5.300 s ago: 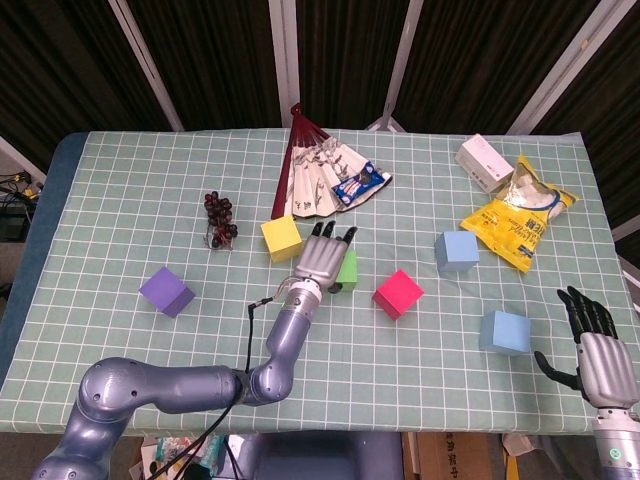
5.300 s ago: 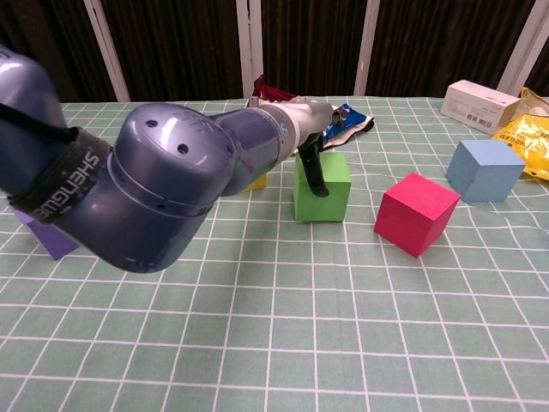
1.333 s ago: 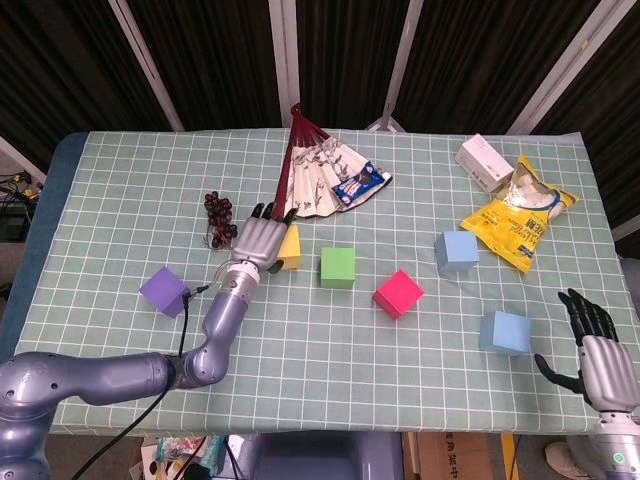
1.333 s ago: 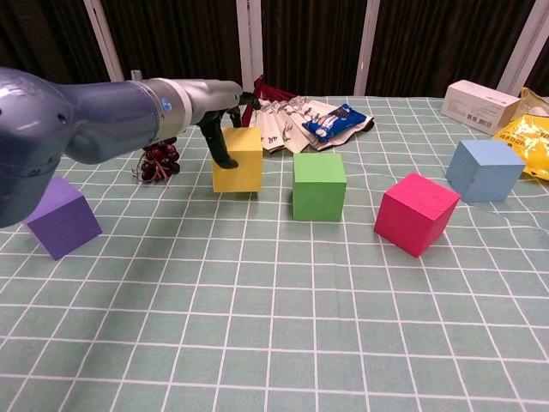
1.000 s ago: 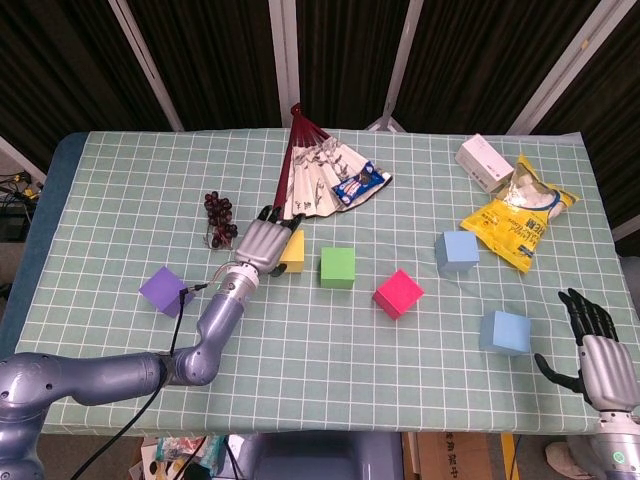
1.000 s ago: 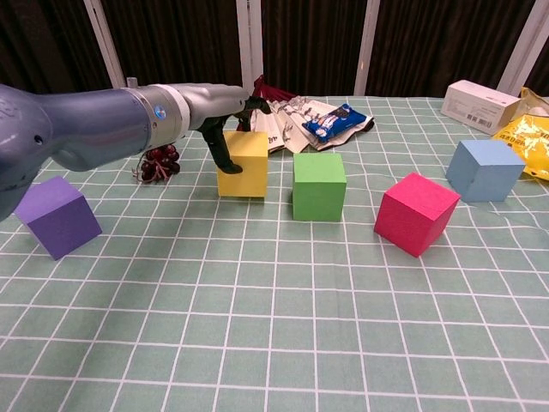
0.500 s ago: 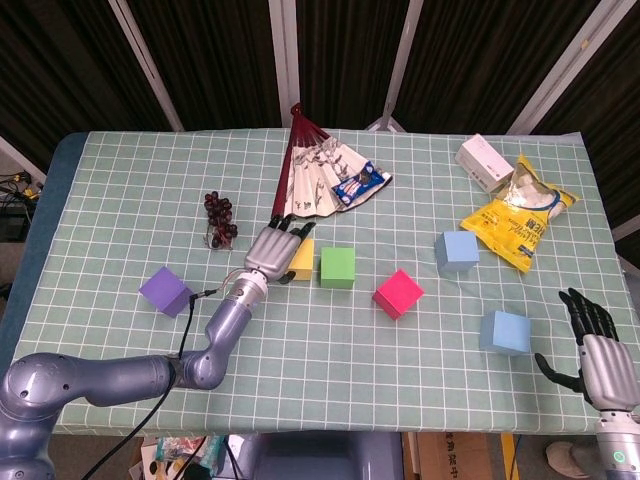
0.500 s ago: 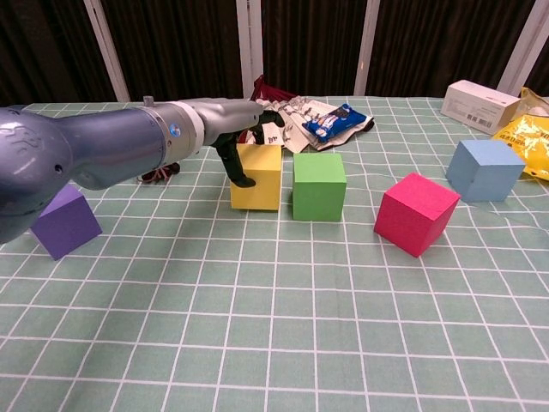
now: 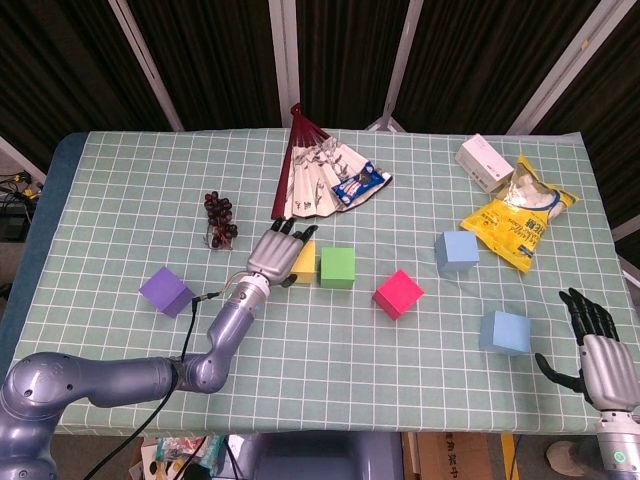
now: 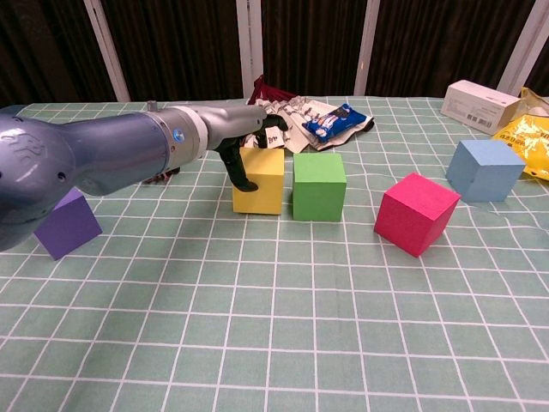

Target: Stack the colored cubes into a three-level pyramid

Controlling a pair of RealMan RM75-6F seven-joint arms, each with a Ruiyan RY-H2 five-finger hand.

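My left hand [image 9: 275, 254] grips the yellow cube [image 9: 303, 257] from its left side, the thumb on the cube's near-left face [image 10: 260, 180] and the fingers over its top. The yellow cube stands on the cloth just left of the green cube [image 9: 338, 267], a narrow gap between them in the chest view. A pink cube [image 9: 398, 293] lies turned at an angle right of the green one. Two light blue cubes [image 9: 457, 251] [image 9: 504, 332] sit further right, and a purple cube [image 9: 166, 291] at the left. My right hand [image 9: 590, 345] hangs open off the table's front right corner.
A folding fan [image 9: 320, 175] with a blue snack packet [image 9: 360, 184] on it lies behind the cubes. Dark grapes [image 9: 220, 218] sit left of my left hand. A white box [image 9: 484, 162] and a yellow chip bag [image 9: 520, 218] occupy the far right.
My left hand has carried the yellow cube rightward until it stands close beside the green cube. The right hand has not moved.
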